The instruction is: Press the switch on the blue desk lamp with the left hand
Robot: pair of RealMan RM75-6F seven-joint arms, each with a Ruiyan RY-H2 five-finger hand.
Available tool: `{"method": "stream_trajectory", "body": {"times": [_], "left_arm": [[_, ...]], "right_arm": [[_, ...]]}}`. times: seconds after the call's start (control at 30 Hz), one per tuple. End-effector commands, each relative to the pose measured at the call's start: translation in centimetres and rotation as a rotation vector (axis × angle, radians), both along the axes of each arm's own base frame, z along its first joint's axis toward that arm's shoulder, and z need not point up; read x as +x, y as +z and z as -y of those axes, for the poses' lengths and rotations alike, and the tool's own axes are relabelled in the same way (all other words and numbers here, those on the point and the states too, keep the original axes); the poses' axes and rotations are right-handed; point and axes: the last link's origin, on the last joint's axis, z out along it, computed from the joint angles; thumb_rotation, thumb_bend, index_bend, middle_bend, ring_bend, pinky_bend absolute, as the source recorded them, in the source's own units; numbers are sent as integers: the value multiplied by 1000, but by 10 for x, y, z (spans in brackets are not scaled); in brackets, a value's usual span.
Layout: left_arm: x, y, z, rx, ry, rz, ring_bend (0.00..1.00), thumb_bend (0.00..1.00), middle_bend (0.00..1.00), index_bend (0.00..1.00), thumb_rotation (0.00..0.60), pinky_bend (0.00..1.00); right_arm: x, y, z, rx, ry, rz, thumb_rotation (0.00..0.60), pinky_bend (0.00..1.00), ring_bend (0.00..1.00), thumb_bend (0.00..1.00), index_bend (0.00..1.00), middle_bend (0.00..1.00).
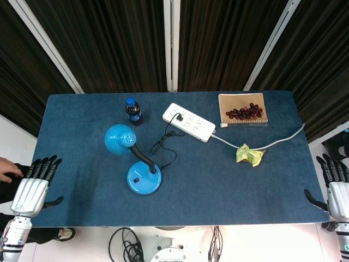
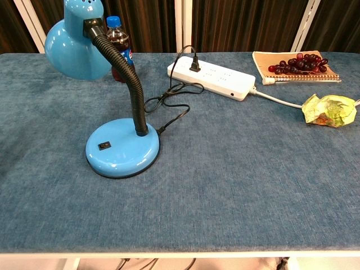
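The blue desk lamp (image 1: 143, 177) (image 2: 121, 147) stands left of the table's middle, its round base near the front and its shade (image 1: 120, 138) (image 2: 76, 48) leaning to the back left on a black gooseneck. A small black switch (image 1: 136, 180) (image 2: 104, 145) sits on the base's left part. My left hand (image 1: 34, 185) hovers at the table's left edge, fingers spread, holding nothing, well left of the lamp. My right hand (image 1: 335, 185) is off the right edge, fingers apart and empty. Neither hand appears in the chest view.
A cola bottle (image 1: 133, 111) (image 2: 119, 46) stands behind the shade. A white power strip (image 1: 189, 121) (image 2: 212, 75) holds the lamp's plug, its black cord looping toward the base. Grapes on a spiral notebook and a crumpled yellow wrapper (image 1: 249, 155) (image 2: 329, 109) lie at the right.
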Motion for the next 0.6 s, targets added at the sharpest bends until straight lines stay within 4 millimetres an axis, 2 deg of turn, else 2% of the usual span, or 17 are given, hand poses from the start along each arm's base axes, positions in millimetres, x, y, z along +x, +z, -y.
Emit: {"method": "stream_trajectory", "body": {"times": [0.03, 0.43, 0.47, 0.5, 0.57, 0.6], "left_arm": [[0, 0, 0, 1, -1, 0, 0, 0, 0, 34, 600, 0], [2, 0, 0, 7, -10, 1, 0, 0, 4, 34, 600, 0], [3, 0, -1, 11, -9, 0, 1, 2, 33, 34, 600, 13], [3, 0, -1, 13, -7, -1, 28, 13, 114, 33, 600, 69], [3, -3, -1, 2, 10, 3, 207, 66, 354, 31, 600, 300], [3, -4, -2, -7, 16, 2, 292, 92, 416, 30, 600, 387]], "right_arm": [[0, 0, 0, 0, 0, 0, 600, 0, 0, 197, 0, 0], [0, 1, 1, -3, 1, 3, 600, 0, 0, 197, 0, 0], [0, 1, 1, -4, 2, 4, 600, 0, 0, 197, 0, 0], [0, 1, 2, -4, 2, 4, 600, 0, 0, 197, 0, 0], [0, 1, 2, 1, -1, 4, 600, 0, 0, 197, 0, 0], [0, 0, 1, 4, -3, 3, 600, 0, 0, 197, 0, 0]]}}
